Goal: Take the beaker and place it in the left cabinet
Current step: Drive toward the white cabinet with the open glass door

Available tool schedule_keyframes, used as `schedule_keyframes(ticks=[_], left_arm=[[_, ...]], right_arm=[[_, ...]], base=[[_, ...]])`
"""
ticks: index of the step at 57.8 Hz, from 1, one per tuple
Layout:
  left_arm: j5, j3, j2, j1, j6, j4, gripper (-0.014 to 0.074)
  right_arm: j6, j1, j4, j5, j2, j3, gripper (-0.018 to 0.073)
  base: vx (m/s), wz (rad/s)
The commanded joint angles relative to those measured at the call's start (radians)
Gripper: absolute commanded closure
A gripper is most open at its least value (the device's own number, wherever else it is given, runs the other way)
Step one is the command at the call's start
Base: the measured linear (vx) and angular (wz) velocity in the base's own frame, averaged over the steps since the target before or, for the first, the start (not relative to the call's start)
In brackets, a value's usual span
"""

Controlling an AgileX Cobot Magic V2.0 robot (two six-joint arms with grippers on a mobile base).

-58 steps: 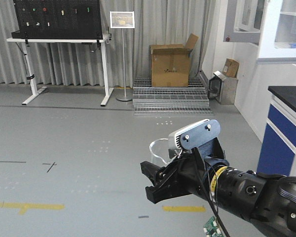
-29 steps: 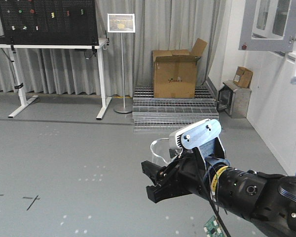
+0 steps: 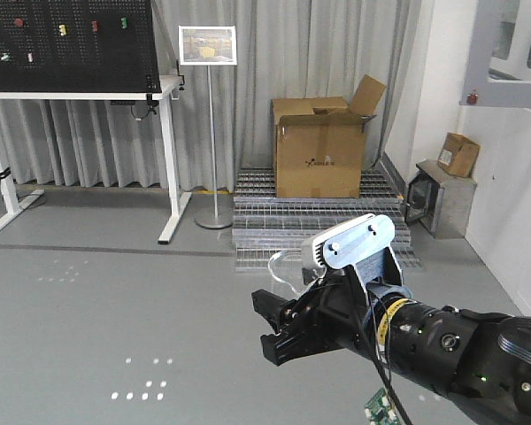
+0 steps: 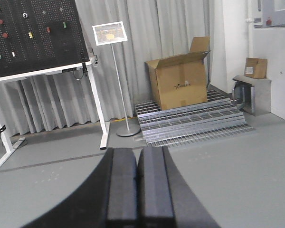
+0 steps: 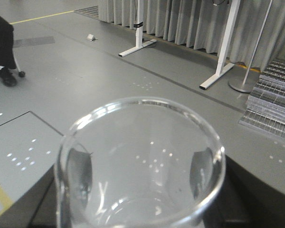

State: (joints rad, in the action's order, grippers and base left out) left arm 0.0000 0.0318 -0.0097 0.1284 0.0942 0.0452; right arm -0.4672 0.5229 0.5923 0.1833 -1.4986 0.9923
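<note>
My right gripper (image 3: 274, 326) reaches out to the left over the grey floor, shut on the beaker (image 3: 288, 267), a small clear glass cup standing up from its black jaws. In the right wrist view the beaker (image 5: 133, 142) fills the lower frame, rim up, and both dark fingers (image 5: 78, 175) press on its sides around the right gripper (image 5: 140, 190). My left gripper (image 4: 137, 185) is shut, its pads touching with nothing between them. The pale grey glass-paned door of the left cabinet (image 3: 513, 53) shows at the upper right edge, far from the beaker.
Ahead stand a cardboard box (image 3: 323, 146) on metal grating steps (image 3: 323, 226), a sign stand (image 3: 208, 44) and a white-legged table with a black pegboard (image 3: 71, 88). A grey metal case (image 3: 429, 202) sits by the right wall. A person's leg (image 5: 2, 47) is at far left.
The whole scene has grown and spread outward: the box is nearer, the table has slid left, the cabinet door has slid right. The right gripper keeps its hold on the beaker.
</note>
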Motion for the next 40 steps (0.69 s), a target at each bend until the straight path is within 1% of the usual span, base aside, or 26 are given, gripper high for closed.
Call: schedule_keyframes(ticks=[1,40], left_arm=[[-0.075,0.016,-0.019,0.001,-0.003,-0.003,0.0595],[-0.075,0.016,-0.019,0.001,-0.003,-0.003,0.0595]], right_arm=[[0.001,-0.005,-0.01,0.071,0.035,0.029,0.0568],[0.001,-0.005,-0.01,0.071,0.035,0.029,0.0568]], base=[[0.74,0.02],[0.73,-0.02]])
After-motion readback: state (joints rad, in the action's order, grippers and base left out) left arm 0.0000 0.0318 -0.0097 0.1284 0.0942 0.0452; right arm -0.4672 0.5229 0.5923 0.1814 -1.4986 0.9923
